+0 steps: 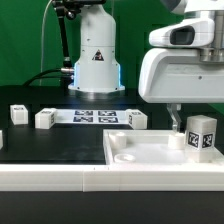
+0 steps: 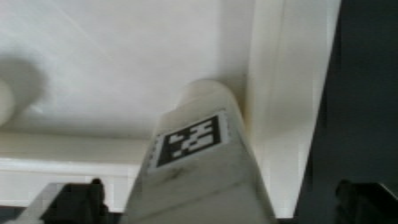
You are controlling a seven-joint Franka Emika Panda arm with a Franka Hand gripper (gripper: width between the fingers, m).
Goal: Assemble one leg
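Observation:
The leg [image 1: 201,135], a small white block with black-and-white tags, stands upright on the large white panel [image 1: 140,152] at the exterior view's right. My gripper [image 1: 195,124] hangs over it. One finger [image 1: 172,118] shows beside the leg and the other finger is hidden. In the wrist view the leg [image 2: 205,150] lies between the two fingers of my gripper [image 2: 217,203], with a gap on each side. The jaws are open and touch nothing. The panel's white floor [image 2: 107,60] and rim and the black table fill the rest of that view.
Four more white legs [image 1: 18,113] [image 1: 44,118] [image 1: 138,118] stand on the black table behind the panel. The marker board [image 1: 97,116] lies among them. The robot's base [image 1: 95,60] stands at the back, and a green backdrop closes the scene.

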